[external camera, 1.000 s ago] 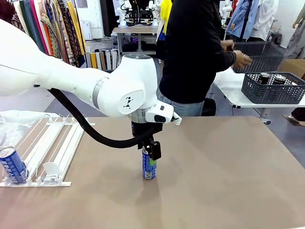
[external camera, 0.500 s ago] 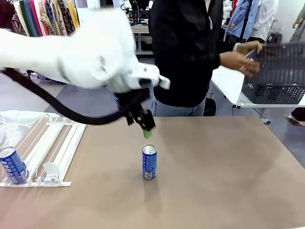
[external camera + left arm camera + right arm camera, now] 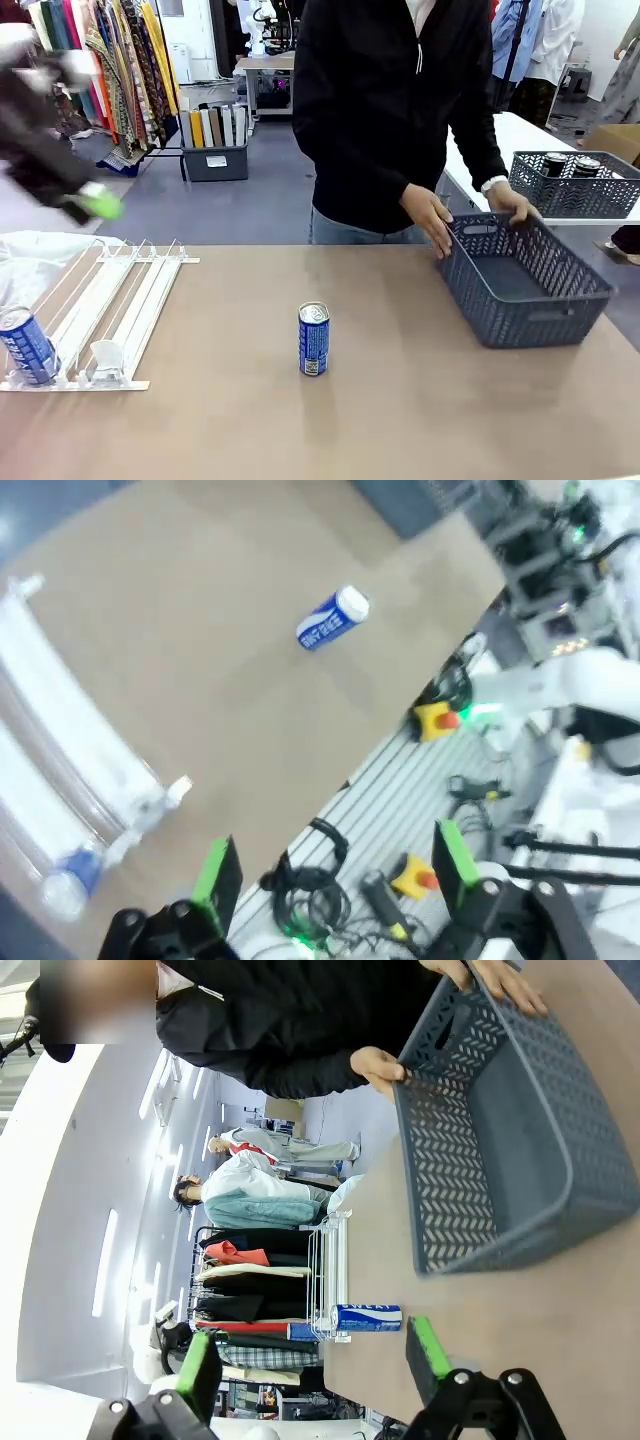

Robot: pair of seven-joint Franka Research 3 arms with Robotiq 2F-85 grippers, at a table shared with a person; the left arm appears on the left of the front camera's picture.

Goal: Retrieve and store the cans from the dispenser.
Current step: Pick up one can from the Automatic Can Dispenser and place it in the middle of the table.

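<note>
One blue can (image 3: 313,340) stands upright and alone in the middle of the table; the left wrist view shows this can (image 3: 332,618) from above. Another blue can (image 3: 27,347) rests at the front stop of the white dispenser (image 3: 110,305) on the left. High above the dispenser, my left gripper (image 3: 95,205) is a blur at the far left. Its fingers (image 3: 215,875) are open with nothing between them. My right gripper (image 3: 312,1360) is open and empty too, and its view takes in the middle can (image 3: 365,1317) and the dispenser (image 3: 330,1260).
A person at the far side holds a grey-blue lattice basket (image 3: 520,280) on the table's right with both hands (image 3: 430,218). Behind it, a second basket (image 3: 575,190) on a white side table holds black cans.
My left gripper let go of the middle can, rose and swung away to the upper left. The person brought the grey-blue basket down onto the table's right side.
</note>
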